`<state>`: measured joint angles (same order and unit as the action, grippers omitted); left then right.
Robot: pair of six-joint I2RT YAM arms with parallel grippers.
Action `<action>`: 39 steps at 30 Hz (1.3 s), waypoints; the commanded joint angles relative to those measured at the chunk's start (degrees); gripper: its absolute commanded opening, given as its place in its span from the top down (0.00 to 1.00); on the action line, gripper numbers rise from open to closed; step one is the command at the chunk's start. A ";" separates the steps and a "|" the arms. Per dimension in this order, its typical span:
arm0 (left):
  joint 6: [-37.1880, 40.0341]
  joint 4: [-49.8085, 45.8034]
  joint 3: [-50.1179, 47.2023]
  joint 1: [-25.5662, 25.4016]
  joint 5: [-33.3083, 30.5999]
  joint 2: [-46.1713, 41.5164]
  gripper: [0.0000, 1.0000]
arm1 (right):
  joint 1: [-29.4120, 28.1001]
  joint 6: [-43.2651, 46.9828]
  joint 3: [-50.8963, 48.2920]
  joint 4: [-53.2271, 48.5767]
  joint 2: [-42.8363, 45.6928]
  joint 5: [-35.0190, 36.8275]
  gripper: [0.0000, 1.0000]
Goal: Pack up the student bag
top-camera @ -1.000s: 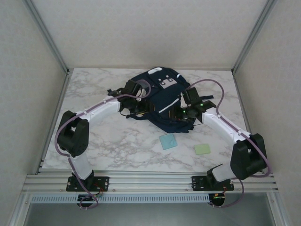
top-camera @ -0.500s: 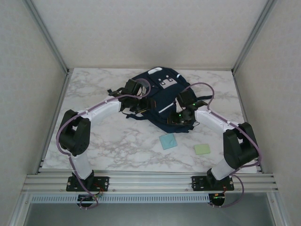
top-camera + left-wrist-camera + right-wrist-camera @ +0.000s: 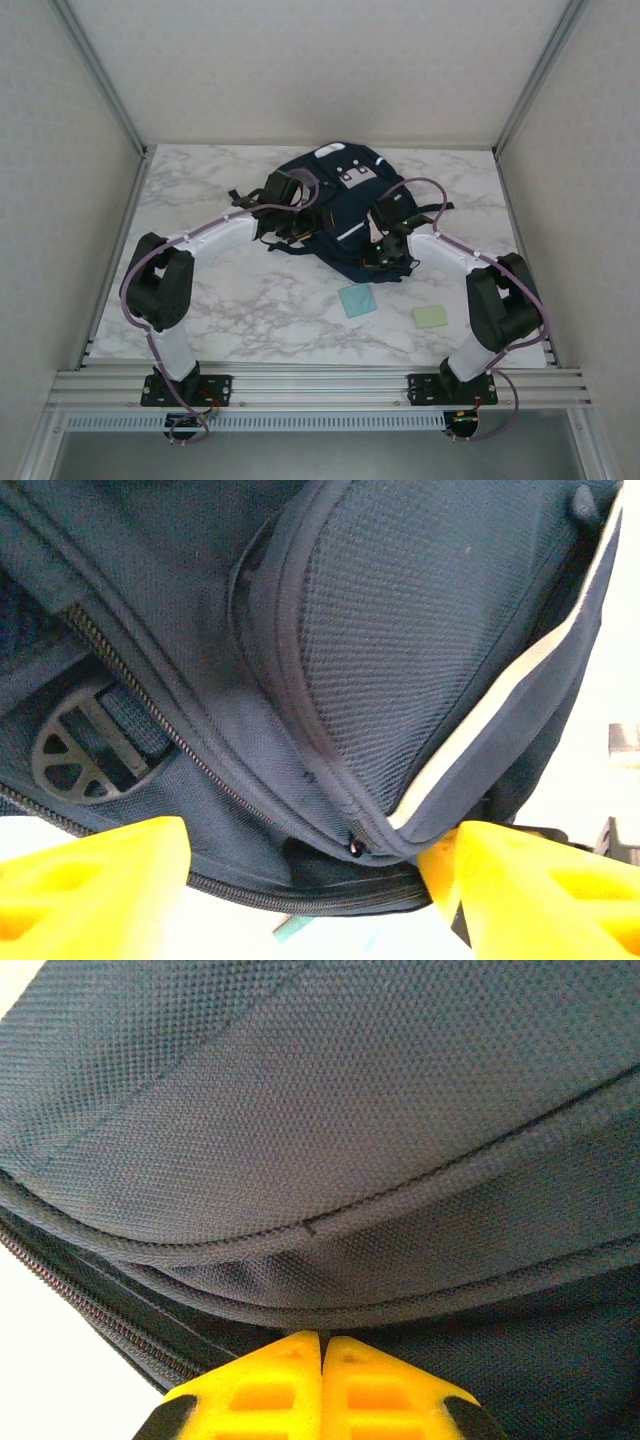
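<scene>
Student bag flat, upper centre of marble table. Left gripper jaws wide, straddling the edge by the zipper pull, likely to open it. Right gripper fingers closed flush against a seam, nothing visibly pinched. Teal square, green square lower right, unpacked.

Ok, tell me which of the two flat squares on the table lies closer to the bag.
The light blue square, just in front of the student bag at its near edge; the green square lies farther off, to its right.
</scene>
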<state>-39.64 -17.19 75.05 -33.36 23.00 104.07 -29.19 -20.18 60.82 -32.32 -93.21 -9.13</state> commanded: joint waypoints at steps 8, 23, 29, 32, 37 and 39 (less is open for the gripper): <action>-5.34 6.40 -0.94 -2.15 1.52 6.22 0.31 | -0.52 -5.12 -0.96 5.90 3.55 -11.89 1.00; -0.71 5.51 -3.62 0.98 -3.13 0.88 1.00 | 7.11 -4.25 -5.21 0.06 9.89 -6.05 1.00; 1.04 2.97 -5.17 3.10 -2.43 -2.29 1.00 | 11.52 0.03 -4.54 -2.49 10.68 0.67 1.00; 4.06 -0.36 -4.61 4.30 -3.68 -3.34 1.00 | 13.87 1.98 -3.42 -2.92 10.78 5.51 1.00; 6.18 -1.69 -4.37 8.10 -4.40 -4.71 1.00 | 14.43 3.12 -0.91 -1.61 9.18 3.98 1.00; 7.07 -1.95 -3.03 9.56 -5.18 -4.54 1.00 | 13.76 2.27 -0.77 0.30 8.29 -0.87 1.00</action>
<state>-36.69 -15.38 71.05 -28.64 23.99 102.35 -16.47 -18.57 58.43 -30.96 -83.88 -11.79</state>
